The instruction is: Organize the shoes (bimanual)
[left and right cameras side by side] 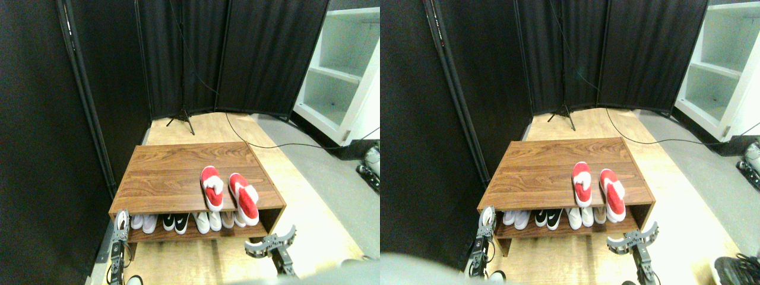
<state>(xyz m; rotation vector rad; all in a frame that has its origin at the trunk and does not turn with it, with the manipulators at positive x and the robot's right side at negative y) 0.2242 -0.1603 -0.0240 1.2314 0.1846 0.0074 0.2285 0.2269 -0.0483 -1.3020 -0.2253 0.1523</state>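
Item 1: red slip-on shoes, count two, each with a white patch on top and white lining. The left shoe [212, 187] and the right shoe [244, 197] lie side by side, close but apart, on the right front part of the wooden shoe rack's top [172, 175]. Toes point away from the robot; heels hang over the front edge, the right shoe's further than the left's.

Item 2: wooden shoe rack, count one. Brown woodgrain, low, with one open shelf below the top board.

Item 3: row of shoes on the lower shelf [178, 222]. Mostly white or pale, with one black-and-white pair near the middle. About four pairs seem to show, but the red heels cover part of the row and an exact count cannot be made.

Item 4: manipulators, count two. The left gripper [121, 224] stands upright just beside the rack's front left corner; whether its jaws are parted cannot be told at this size. The right gripper [272, 240] sits below and in front of the rack's front right corner, its two curved jaws spread wide apart, holding nothing, clear of both red shoes.

Item 5: surroundings. Black curtain panels [237, 53] behind, one white shelving unit [338, 77] at the far right, one dark cable [279, 144] across the floor.
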